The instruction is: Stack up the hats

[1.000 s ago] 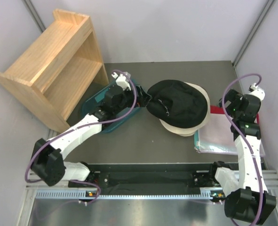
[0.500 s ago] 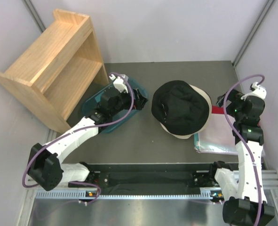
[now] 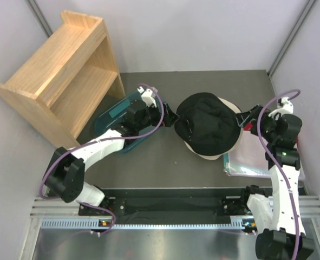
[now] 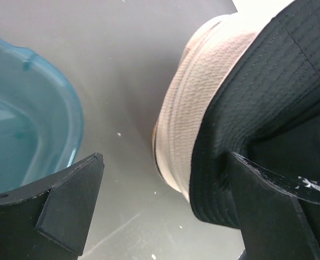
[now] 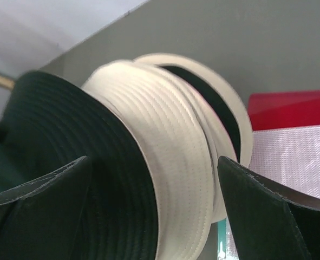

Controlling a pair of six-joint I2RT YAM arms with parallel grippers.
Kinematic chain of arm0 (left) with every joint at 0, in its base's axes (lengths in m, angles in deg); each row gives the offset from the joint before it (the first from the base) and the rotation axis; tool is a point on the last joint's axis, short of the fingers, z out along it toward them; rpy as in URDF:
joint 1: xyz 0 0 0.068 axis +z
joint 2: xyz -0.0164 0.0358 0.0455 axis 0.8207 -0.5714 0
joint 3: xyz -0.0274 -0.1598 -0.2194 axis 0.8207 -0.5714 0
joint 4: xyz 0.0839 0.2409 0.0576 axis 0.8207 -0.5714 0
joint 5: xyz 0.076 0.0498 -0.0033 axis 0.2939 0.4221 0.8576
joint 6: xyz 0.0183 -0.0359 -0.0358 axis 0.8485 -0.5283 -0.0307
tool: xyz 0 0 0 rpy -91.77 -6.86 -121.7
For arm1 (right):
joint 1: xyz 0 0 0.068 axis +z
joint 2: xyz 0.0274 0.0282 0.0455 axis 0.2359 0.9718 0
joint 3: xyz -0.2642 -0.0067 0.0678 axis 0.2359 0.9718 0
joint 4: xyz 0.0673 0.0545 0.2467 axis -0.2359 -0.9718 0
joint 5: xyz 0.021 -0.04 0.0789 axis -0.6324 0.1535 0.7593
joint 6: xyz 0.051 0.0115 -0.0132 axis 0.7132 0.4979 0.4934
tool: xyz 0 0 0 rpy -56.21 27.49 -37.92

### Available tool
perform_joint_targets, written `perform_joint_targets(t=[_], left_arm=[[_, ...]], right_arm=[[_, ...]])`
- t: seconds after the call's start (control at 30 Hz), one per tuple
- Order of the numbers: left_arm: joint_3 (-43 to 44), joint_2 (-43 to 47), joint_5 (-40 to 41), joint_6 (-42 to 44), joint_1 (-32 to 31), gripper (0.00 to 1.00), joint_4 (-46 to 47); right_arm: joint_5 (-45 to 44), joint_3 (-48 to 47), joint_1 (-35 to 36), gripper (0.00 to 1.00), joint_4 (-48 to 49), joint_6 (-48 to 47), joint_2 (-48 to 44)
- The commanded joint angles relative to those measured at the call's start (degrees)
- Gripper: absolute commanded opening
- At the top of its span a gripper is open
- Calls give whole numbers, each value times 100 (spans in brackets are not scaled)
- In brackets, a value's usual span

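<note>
Table [image 3: 149, 162]: dark grey, under the teal tub and everything else.
Wooden shelf [image 3: 57, 76]: behind and to the left of the teal tub, its near corner just beside the tub's left end.
Teal tub [image 3: 112, 116]: the landmark; it lies slantwise at the left of the table.
Hat stack [image 3: 211, 127]: to the right of the tub, near it but apart, with bare table between them.
Black hat [image 3: 208, 122]: on top of the stack, crown up and brim drooping over the hats below.
Cream hats [image 3: 203, 153]: under the black hat, with their rims showing past it on the near side and on the side away from the tub.
Plastic pouch [image 3: 257, 157]: beyond the stack from the tub, with its corner tucked under the stack's edge.
Left gripper [image 3: 168, 116]: over the tub's right end; jaws spread wide and holding nothing.
Right gripper [image 3: 246, 118]: on the far side of the stack from the tub; jaws also wide and empty.
Key relation: the stack lies between the two grippers, each facing a brim edge-on and just beside it. The stack is roundish, with no clear long axis. The left looks slightly nearer.
Judgement: stacking seems nearly done; squaring up the offset brims looks likely.
</note>
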Motion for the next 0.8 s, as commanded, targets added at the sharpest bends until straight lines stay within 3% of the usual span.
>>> perform_joint_targets(t=[0.0, 0.4, 0.77], left_arm=[[426, -260, -204, -108, -155, 99, 689], [804, -1192, -134, -73, -410, 99, 610], [665, -129, 446, 226, -410, 99, 4]], right_arm=[[583, 207, -48, 98, 407, 121, 201], [-244, 295, -48, 98, 81, -257, 536], [-191, -338, -83, 100, -147, -319, 579]])
